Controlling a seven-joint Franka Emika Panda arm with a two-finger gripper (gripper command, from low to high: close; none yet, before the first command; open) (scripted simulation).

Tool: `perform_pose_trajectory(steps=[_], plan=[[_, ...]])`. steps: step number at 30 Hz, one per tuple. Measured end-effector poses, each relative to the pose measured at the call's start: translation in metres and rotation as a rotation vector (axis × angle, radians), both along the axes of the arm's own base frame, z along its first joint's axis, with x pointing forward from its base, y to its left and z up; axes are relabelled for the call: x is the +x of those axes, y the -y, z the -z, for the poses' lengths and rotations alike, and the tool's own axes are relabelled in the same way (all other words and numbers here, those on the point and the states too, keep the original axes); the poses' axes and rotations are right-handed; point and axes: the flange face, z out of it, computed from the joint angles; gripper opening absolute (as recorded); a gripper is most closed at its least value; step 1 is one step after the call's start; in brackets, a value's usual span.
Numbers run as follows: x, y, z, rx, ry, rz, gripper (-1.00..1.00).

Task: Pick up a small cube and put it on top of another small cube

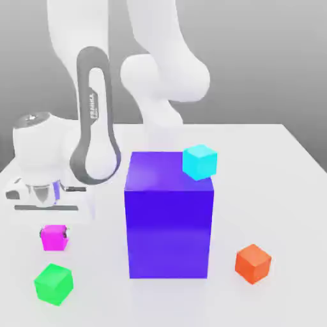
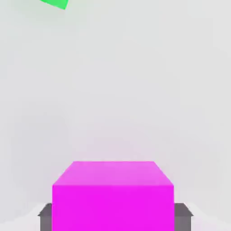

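A small magenta cube (image 1: 54, 237) sits low at the exterior view's left, between the two fingers of my gripper (image 1: 54, 232). In the hand view the magenta cube (image 2: 113, 196) has a grey fingertip (image 2: 45, 215) pressed flat against each side, so my gripper (image 2: 113, 219) is shut on it. Whether the cube rests on the table or hangs just above it I cannot tell. A small green cube (image 1: 53, 283) lies on the table just in front of it, and its corner (image 2: 56, 3) shows in the hand view. A small orange cube (image 1: 253, 263) lies at the front right.
A big blue block (image 1: 168, 217) stands mid-table, right of my gripper. A small cyan cube (image 1: 200, 161) sits at its top right edge. The white table (image 1: 281, 191) runs on past the green cube at the front left.
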Motion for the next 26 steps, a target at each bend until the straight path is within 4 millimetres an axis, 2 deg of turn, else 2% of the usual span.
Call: perform_pose_trajectory(steps=[1, 3, 9, 13, 17, 19, 22, 23, 26], plan=[[0.000, 0.000, 0.005, 0.001, 0.000, 0.000, -1.00], [0.000, 0.000, -0.004, 0.001, 0.001, 0.000, -1.00], [0.004, -0.001, -0.055, 0.002, 0.002, -0.018, -1.00], [0.065, -0.014, -0.079, 0.002, 0.001, -0.289, -1.00], [0.132, -0.039, -0.105, 0.002, 0.001, -0.590, -1.00], [0.143, -0.041, -0.094, 0.001, 0.000, -0.636, -1.00], [0.146, -0.041, -0.058, 0.002, 0.000, -0.650, -1.00], [0.146, -0.042, -0.050, 0.002, 0.000, -0.651, 1.00], [0.146, -0.042, -0.050, 0.002, 0.000, -0.651, 1.00]])
